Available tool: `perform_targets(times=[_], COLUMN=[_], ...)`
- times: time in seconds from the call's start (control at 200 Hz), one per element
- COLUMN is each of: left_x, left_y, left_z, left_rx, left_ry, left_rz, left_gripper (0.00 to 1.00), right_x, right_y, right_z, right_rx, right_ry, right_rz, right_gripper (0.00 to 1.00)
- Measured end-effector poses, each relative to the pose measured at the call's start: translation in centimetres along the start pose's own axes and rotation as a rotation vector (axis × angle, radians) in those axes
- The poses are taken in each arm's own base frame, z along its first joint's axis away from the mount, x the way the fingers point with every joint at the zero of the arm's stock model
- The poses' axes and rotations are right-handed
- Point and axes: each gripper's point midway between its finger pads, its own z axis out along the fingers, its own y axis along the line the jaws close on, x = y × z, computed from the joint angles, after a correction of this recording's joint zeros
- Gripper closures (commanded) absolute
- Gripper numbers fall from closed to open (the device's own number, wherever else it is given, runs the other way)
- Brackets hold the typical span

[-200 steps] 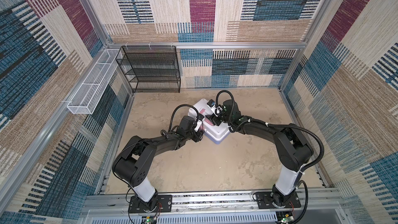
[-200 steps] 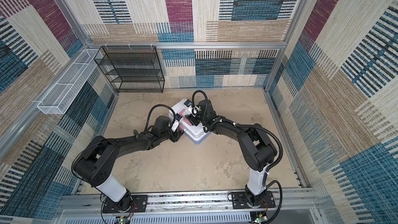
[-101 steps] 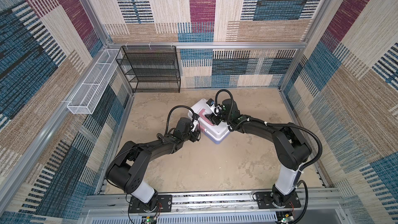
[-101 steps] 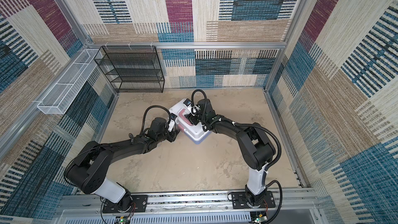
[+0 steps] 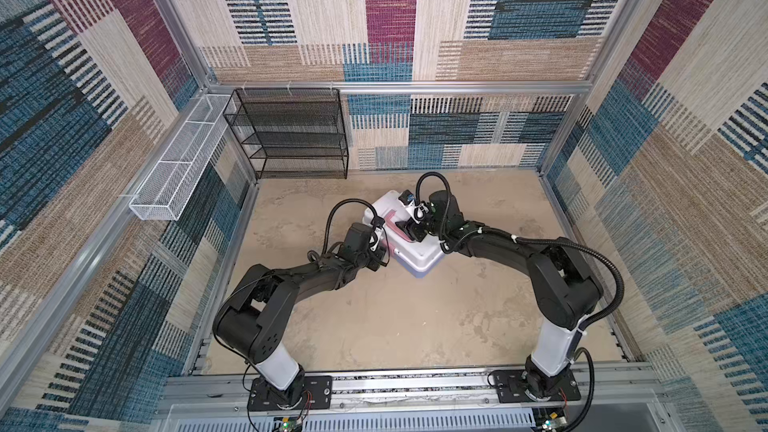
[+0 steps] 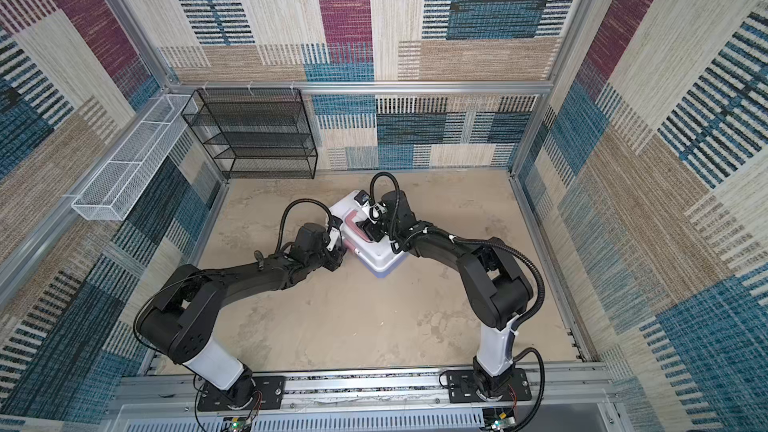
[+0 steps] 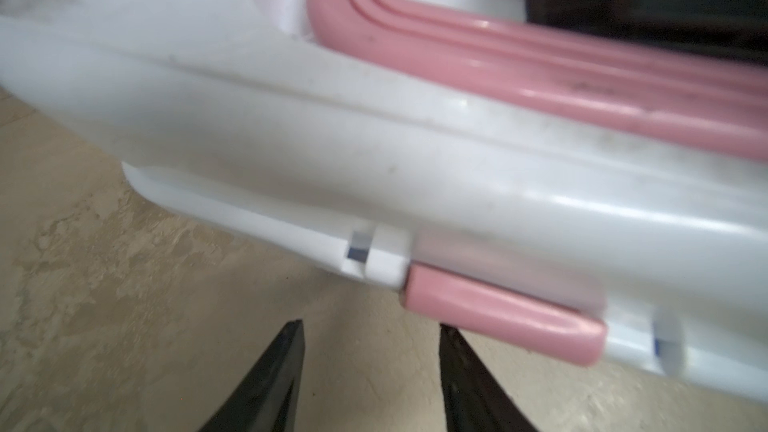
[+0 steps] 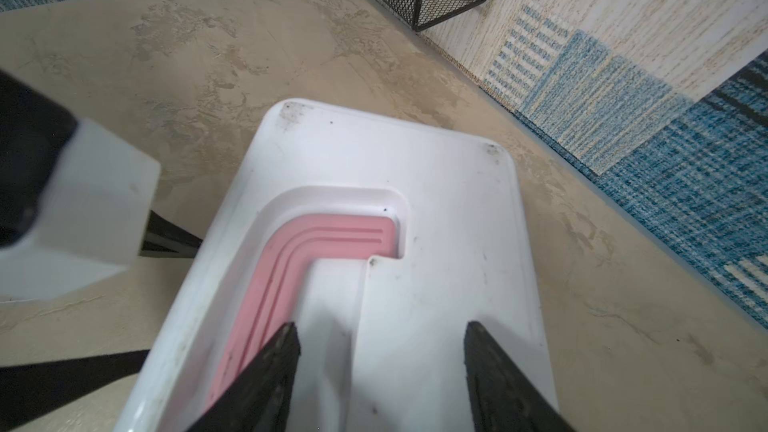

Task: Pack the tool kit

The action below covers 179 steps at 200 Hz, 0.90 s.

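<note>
Black left claw (image 7: 372, 326), jaws spread and empty, has returned to the kit's 8 o'clock side after a brief retreat. Its gap is slightly narrower than a second ago, and one tip sits just beside the pink bar-shaped latch (image 7: 503, 326). The right claw (image 8: 381, 324), reaching in from 3 o'clock, is also spread and grips nothing. It stays over the closed lid, one finger above the recessed pink handle (image 8: 291, 251). The rectangular plastic tool kit (image 5: 419, 253), white lid on light blue base, rests mid-bench (image 5: 374, 326), toward 12 o'clock. With the lid down, probably only securing the latch remains.
</note>
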Motion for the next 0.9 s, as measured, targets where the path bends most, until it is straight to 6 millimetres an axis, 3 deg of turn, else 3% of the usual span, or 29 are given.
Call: perform_targets(times=[0.14, 0.651, 0.897], left_x=[-0.6, 0.0, 0.7], left_y=[0.0, 0.6, 1.2], left_z=[-1.2, -3.3, -4.5], left_rx=[0.000, -0.029, -0.056], left_ry=[-0.046, -0.046, -0.046], left_rz=[-0.022, -0.079, -0.108], left_gripper=[0.43, 0.38, 0.31], right_x=[0.1, -1.4, -1.5], right_y=[-0.1, -0.2, 0.0], right_z=[-0.2, -1.3, -3.1], right_rx=[0.005, -0.034, -0.053], right_ry=[0.014, 0.036, 0.061], right_rz=[0.006, 0.155, 0.237], right_gripper=[0.31, 0.26, 0.23])
